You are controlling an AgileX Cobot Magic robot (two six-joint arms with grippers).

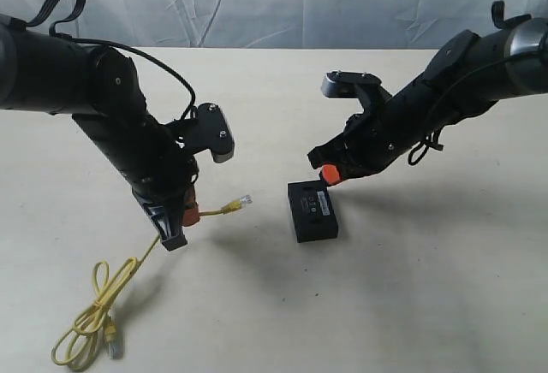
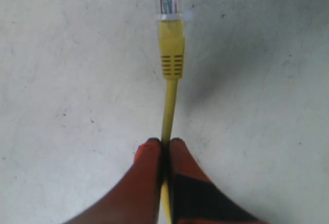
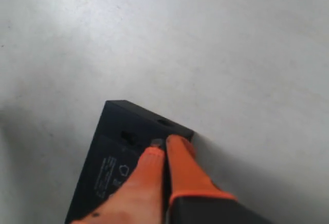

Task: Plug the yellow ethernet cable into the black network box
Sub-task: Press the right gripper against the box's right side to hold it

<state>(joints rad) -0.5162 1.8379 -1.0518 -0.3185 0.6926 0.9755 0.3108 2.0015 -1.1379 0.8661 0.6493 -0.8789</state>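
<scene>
Limp yellow ethernet cable coils by the counter's near-left corner, left fingers clenched behind its fragile plug; right fingers, closed, rest on the black network box mid-counter.

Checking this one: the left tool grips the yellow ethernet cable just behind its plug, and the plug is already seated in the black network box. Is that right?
Not quite. The left tool does grip the yellow ethernet cable just behind its plug, but the plug is not seated in the black network box. The exterior view shows it held in the air, with a clear gap between it and the box.
</scene>
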